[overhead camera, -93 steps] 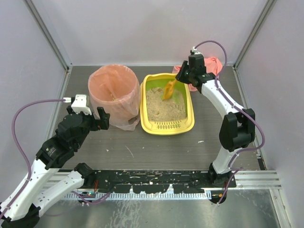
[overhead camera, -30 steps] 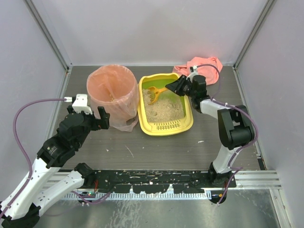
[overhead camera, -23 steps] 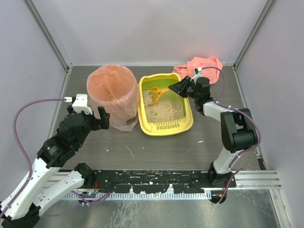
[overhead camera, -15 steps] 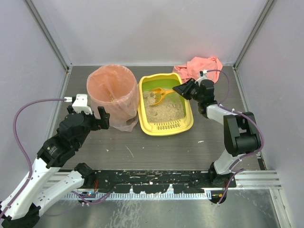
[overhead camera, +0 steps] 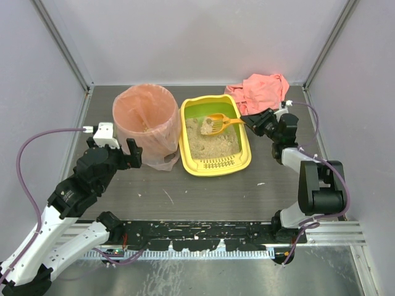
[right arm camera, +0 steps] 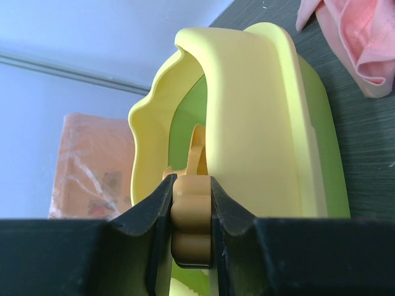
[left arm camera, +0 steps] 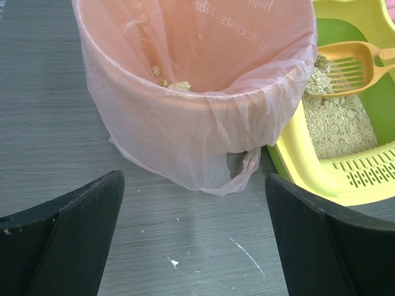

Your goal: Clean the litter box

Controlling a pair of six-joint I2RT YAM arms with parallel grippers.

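From above, the litter box (overhead camera: 216, 166) is sitting on the tabletop (overhead camera: 185, 191) just beside the bin (overhead camera: 147, 117) lined with a pink bag, a pink cloth (overhead camera: 262, 86) lying behind its right corner. The right wrist view is showing the right gripper (right arm camera: 191, 185) clenching the scoop (overhead camera: 216, 124) by its handle, outside the box's yellow wall. The left wrist view is showing the left gripper (left arm camera: 192, 179) spread wide, grasping nothing, facing the bin, with clumps (left arm camera: 176, 84) lying inside the bag. Against half a second ago, the right arm is sitting further right and the scoop is lying nearer the box's right rim
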